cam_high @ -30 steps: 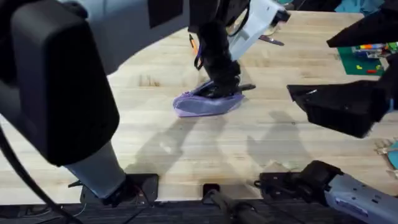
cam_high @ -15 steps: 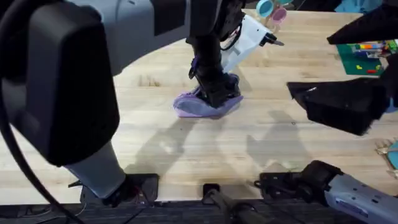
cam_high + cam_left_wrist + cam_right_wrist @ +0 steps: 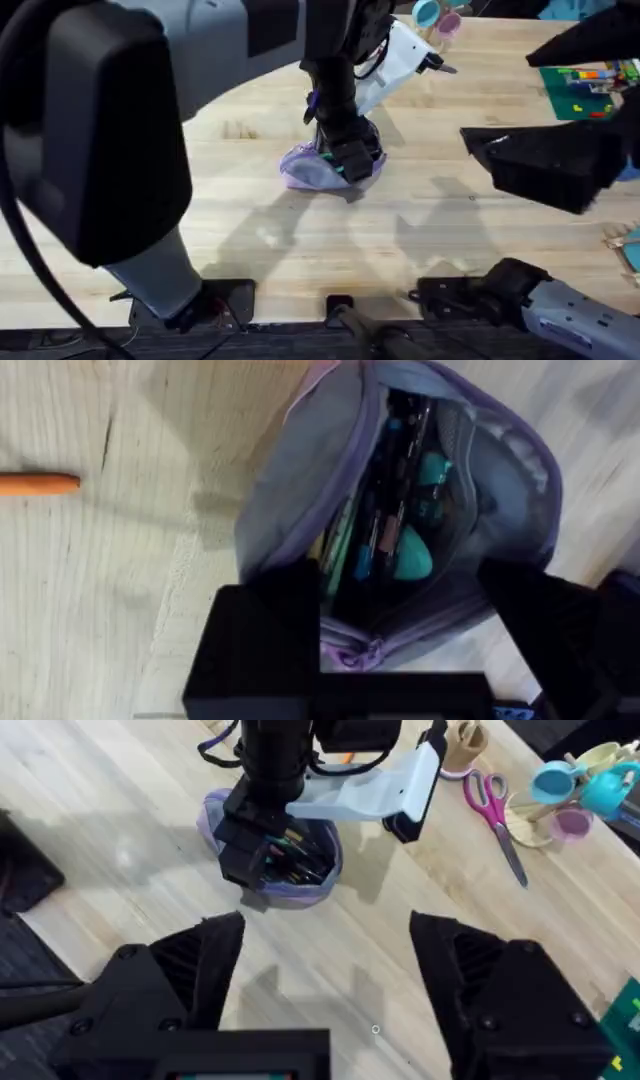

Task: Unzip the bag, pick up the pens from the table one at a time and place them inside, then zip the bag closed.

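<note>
**Left gripper poised over the unzipped pouch, right gripper waiting apart**

The small lavender-purple fabric pouch (image 3: 312,170) lies near the middle of the pale wooden butcher-block desk (image 3: 300,240), its zipper undone and its mouth gaping. In the left wrist view the pouch (image 3: 290,490) shows a dark interior already holding several slim items, some with teal parts, too tangled to tell apart.

The left gripper (image 3: 348,158) points down directly over the pouch, its black jaws spread wide, one on each side of the open mouth, with nothing pinched between them. In the right wrist view the same left gripper (image 3: 262,855) stands at the pouch (image 3: 322,855) rim.

A slim orange pen (image 3: 38,484) lies flat on the bare desk beside the pouch, apart from it.

The right gripper (image 3: 325,945) hangs above the desk on the right side, well apart from the pouch, its jaws spread and holding nothing.

Farther back on the desk lie pink-handled scissors (image 3: 490,805) next to small coloured cups (image 3: 585,785).
</note>
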Action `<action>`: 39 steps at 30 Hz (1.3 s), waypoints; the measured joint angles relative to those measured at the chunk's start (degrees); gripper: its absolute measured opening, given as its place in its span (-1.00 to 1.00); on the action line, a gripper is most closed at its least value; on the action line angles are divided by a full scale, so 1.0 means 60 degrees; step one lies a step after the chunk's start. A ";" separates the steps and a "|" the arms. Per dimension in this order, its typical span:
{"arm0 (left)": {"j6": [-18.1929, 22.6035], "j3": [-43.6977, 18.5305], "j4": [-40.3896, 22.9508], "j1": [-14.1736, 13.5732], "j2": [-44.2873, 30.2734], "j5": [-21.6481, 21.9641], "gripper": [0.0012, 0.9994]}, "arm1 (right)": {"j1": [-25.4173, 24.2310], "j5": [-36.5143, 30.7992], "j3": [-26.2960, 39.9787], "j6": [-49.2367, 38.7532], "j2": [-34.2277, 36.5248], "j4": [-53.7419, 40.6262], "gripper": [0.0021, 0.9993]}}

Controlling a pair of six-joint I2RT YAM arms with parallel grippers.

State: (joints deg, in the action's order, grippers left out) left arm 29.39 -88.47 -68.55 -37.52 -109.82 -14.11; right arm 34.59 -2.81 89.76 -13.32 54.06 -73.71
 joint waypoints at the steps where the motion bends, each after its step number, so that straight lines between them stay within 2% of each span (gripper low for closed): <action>1: 0.0000 0.0000 -0.0004 0.0000 0.0000 0.0000 0.99 | 0.0000 0.0000 0.0000 0.0000 0.0000 0.0000 0.99; 10: 0.0025 -0.0166 -0.0128 0.0000 0.0000 0.0022 0.99 | 0.0000 0.0000 0.0004 0.0000 0.0193 -0.0004 0.99; 18: 0.0029 -0.1602 -0.0401 0.0111 0.0123 -0.0029 0.99 | 0.0000 0.0002 0.0007 0.0000 0.0240 0.0000 0.99; 22: 0.0029 -0.2373 -0.0462 0.0409 0.0455 -0.0047 0.99 | 0.0000 0.0000 0.0007 0.0000 0.0240 0.0018 0.99; 26: -0.0057 -0.2812 -0.0391 0.1059 0.0707 -0.0083 0.99 | 0.0000 0.0000 0.0007 0.0000 0.0240 0.0186 0.99; 28: -0.0353 -0.2866 -0.0180 0.1480 0.0741 -0.0117 0.99 | 0.0000 0.0000 0.0007 0.0000 0.0240 0.0276 0.99; 31: -0.1223 -0.2874 0.0090 0.2203 0.0736 -0.0117 0.99 | 0.0000 0.0000 0.0007 0.0000 0.0240 0.0433 0.99; 35: -0.3012 -0.2874 0.0385 0.3092 0.0736 -0.0113 0.99 | 0.0000 0.0001 0.0007 0.0000 0.0241 0.0644 0.99; 39: -0.4749 -0.2874 0.0761 0.3492 0.0736 -0.0113 0.99 | 0.0000 0.0004 0.0015 0.0000 0.0376 0.0720 0.99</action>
State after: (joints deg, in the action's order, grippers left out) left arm 0.89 -105.71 -63.99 -16.56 -105.41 -14.79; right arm 34.59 -2.79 89.84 -13.32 56.32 -69.39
